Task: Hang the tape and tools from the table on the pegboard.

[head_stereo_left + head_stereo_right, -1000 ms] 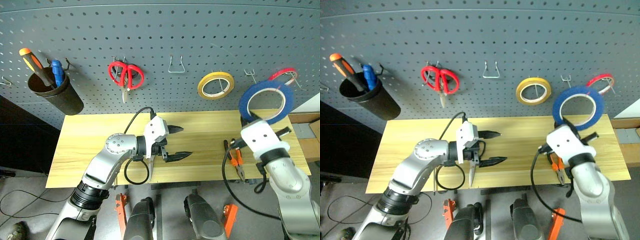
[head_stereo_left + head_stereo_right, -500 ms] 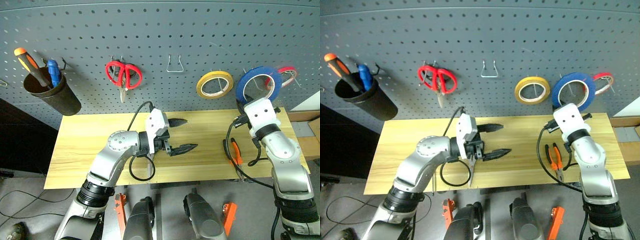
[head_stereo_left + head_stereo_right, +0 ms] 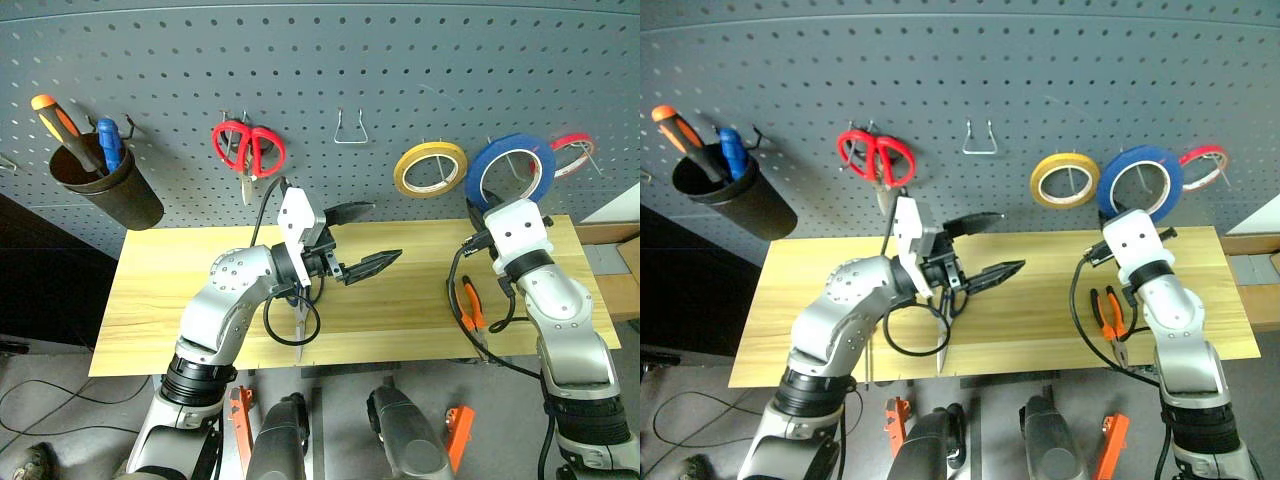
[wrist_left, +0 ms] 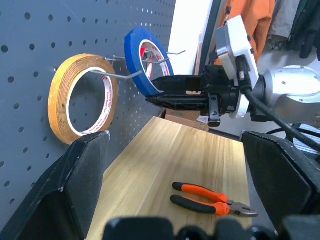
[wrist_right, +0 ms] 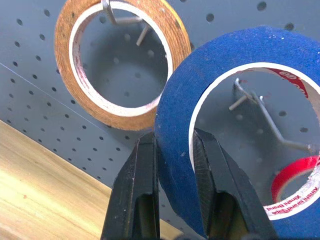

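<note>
1. On the left of the pegboard (image 3: 400,60), a dark cup holds an orange and a blue screwdriver, with red-handled scissors (image 3: 249,151) hung beside it; none of these are part of the job.
2. The left gripper (image 3: 368,238) hangs over the table (image 3: 160,300), its fingers spread wide and holding nothing. It has risen since a second ago, and a slim steel blade lies on the wood below its arm.
3. An empty wire hook (image 3: 351,130) and the yellow tape ring (image 3: 431,169) come next.
4. The blue tape (image 3: 515,172) has moved up from just above the table to the board, where it now sits around a hook (image 5: 260,107) in front of the red ring.
5. The right gripper (image 5: 172,150) pinches the tape's lower rim, one finger inside the hole and one against the outer edge; I judge the hanging nearly done, with only the release left.
6. The pliers (image 3: 470,308) lie on the table, not yet hung.
</note>
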Controlling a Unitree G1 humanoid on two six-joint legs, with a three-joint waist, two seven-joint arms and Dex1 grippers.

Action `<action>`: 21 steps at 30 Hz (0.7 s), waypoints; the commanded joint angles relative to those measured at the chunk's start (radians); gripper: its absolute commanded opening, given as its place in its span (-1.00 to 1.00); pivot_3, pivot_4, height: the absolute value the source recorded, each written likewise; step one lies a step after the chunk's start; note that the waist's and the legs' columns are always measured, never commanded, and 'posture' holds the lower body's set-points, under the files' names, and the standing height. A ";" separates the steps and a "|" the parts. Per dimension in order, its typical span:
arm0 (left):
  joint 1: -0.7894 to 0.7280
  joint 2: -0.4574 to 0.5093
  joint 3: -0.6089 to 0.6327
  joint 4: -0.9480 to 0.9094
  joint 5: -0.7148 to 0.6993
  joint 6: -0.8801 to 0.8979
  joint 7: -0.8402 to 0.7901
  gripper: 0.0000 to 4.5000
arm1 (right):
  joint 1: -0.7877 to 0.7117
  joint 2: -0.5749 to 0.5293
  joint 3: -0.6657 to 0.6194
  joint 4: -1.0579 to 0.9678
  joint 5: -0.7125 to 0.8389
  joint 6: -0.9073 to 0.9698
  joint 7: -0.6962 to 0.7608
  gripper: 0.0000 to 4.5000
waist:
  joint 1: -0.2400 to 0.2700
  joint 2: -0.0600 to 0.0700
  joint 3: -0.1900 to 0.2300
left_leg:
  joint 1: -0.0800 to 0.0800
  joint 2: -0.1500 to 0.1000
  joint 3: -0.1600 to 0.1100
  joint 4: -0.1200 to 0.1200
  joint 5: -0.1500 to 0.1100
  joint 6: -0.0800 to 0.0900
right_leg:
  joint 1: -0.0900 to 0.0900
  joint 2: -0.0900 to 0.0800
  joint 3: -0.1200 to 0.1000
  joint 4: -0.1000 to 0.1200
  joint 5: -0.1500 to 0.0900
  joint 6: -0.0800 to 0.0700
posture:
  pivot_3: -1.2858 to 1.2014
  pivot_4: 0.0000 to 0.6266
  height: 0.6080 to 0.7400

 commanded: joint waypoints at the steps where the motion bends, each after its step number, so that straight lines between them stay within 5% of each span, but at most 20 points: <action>1: 0.001 0.008 -0.011 -0.041 -0.003 -0.020 -0.007 1.00 | 0.035 0.004 -0.023 -0.078 -0.013 -0.020 -0.018 -0.12 | 0.000 0.000 0.000 | 0.000 0.000 0.000 0.000 0.000 0.000 | 0.000 0.000 0.000 0.000 0.000 0.000 | -0.20 0.17 1.00; 8: 0.026 0.052 -0.026 -0.026 0.030 -0.054 -0.033 1.00 | 0.241 0.064 -0.060 -0.256 -0.025 0.098 -0.046 0.91 | 0.002 0.000 0.001 | 0.000 0.000 -0.001 0.000 0.000 0.000 | 0.000 0.000 0.000 0.000 0.000 0.000 | -0.20 0.18 1.00; 14: 0.045 0.204 -0.110 0.065 0.112 -0.137 -0.219 1.00 | 0.283 0.264 -0.152 -0.306 0.087 0.613 -0.079 0.96 | -0.002 0.002 0.003 | 0.002 0.001 -0.001 0.000 0.001 -0.001 | -0.001 0.000 0.001 0.000 0.000 0.000 | -0.22 0.20 1.00; 21: 0.017 0.234 -0.151 0.124 0.138 -0.175 -0.312 1.00 | 0.174 0.279 -0.183 -0.205 0.152 0.915 -0.059 0.96 | -0.007 0.004 0.008 | 0.002 0.000 -0.002 0.000 0.003 -0.002 | -0.003 0.000 0.001 0.002 0.000 0.000 | -0.23 0.19 1.00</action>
